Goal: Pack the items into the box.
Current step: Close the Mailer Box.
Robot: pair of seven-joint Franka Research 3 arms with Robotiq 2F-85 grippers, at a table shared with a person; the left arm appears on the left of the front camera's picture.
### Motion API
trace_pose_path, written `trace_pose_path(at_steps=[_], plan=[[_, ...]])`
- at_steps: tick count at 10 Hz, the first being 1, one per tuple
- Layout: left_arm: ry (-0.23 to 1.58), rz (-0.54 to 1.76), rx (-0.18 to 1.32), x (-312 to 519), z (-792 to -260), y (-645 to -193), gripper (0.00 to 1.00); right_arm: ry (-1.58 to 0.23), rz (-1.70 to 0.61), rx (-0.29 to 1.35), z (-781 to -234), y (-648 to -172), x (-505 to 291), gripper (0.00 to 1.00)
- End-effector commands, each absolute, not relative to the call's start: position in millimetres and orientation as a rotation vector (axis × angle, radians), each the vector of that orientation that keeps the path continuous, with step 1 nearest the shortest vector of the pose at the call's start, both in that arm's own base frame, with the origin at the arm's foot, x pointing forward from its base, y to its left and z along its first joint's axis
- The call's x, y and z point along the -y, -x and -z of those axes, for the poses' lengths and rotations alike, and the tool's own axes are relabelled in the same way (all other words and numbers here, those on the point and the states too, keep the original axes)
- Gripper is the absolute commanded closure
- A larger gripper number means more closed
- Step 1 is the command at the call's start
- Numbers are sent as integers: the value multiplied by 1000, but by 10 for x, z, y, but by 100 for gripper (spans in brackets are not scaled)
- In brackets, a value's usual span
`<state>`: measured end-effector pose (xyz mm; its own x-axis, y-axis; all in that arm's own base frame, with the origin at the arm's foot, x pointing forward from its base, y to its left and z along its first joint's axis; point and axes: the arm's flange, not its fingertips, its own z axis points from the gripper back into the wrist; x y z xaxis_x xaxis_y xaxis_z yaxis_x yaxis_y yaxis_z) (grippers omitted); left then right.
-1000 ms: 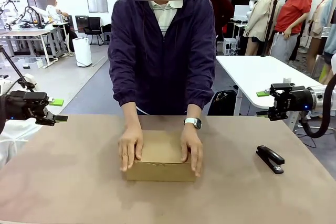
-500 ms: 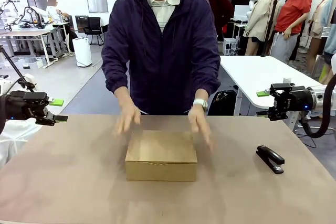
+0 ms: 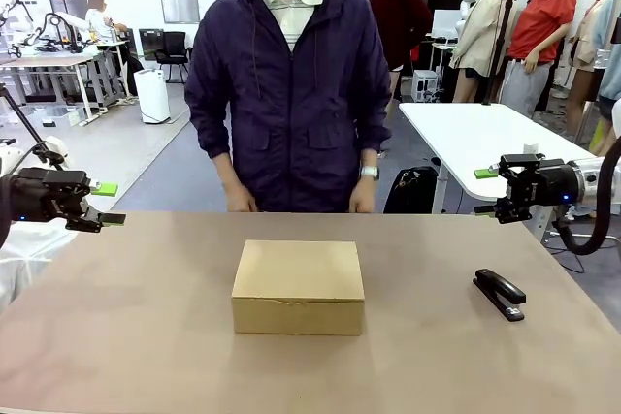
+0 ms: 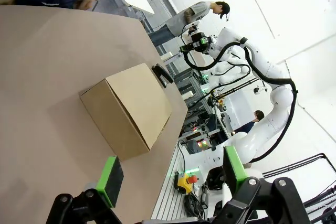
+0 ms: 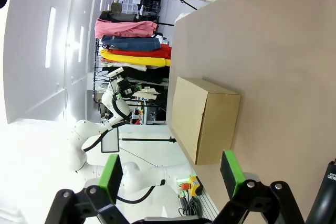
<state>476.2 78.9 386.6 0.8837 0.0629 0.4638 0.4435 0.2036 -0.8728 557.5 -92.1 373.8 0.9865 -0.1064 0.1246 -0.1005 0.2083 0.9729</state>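
The brown cardboard box point(image 3: 298, 286) sits in the middle of the table with its lid down; it also appears in the left wrist view point(image 4: 128, 108) and the right wrist view point(image 5: 205, 119). The items are hidden. My left gripper point(image 3: 107, 204) hovers open at the table's left edge, far from the box, with nothing between its green pads point(image 4: 110, 179). At the right edge, my right gripper point(image 3: 485, 191) is likewise open and empty, its pads point(image 5: 231, 171) spread wide. The person's hands point(image 3: 238, 203) hang at the far table edge, off the box.
A black stapler point(image 3: 500, 293) lies on the table to the right of the box, also seen beyond the box as a stapler point(image 4: 163, 74) in the left wrist view. The person point(image 3: 291, 94) stands behind the far edge. Bare tabletop point(image 3: 116, 336) surrounds the box.
The person's hands lifted off the box and drew back to the far edge as the person straightened up. Box and both arms stayed still.
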Motion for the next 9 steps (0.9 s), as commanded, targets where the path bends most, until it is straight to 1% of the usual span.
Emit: trace_pose_path(at_steps=[1, 9], plan=[[1354, 285, 476, -785, -3866, -4775, 0, -1363, -18, 191, -3732, -5529, 904, 0], [1354, 285, 476, -785, -3866, -4775, 0, -1363, -18, 191, -3732, -5529, 904, 0]])
